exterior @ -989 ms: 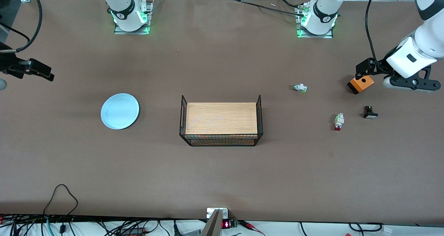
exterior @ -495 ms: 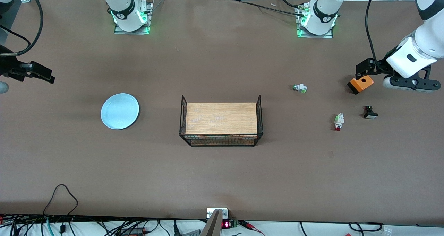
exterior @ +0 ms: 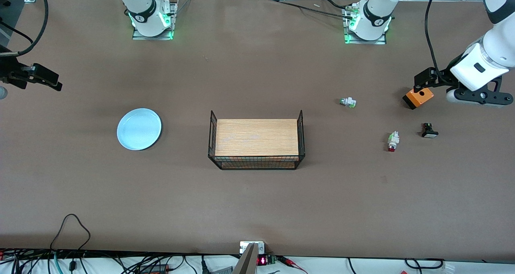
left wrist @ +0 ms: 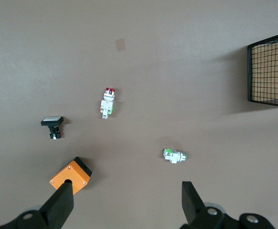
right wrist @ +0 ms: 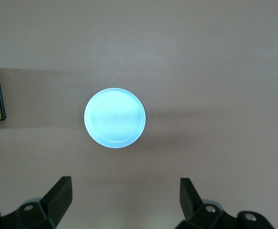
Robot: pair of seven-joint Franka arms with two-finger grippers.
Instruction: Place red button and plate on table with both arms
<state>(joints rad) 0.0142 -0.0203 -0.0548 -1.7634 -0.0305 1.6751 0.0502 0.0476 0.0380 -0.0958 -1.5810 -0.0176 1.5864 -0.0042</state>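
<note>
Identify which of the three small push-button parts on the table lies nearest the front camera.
The red button: its cap is red, unlike the green-tipped part and the black part with white cap.

I count one plate (exterior: pixel 139 129), one wire basket (exterior: pixel 256 144), one orange box (exterior: pixel 418 98), and three small push-buttons: red-capped (exterior: pixel 392 141), green-tipped (exterior: pixel 348 102), and black (exterior: pixel 429 130).
</note>
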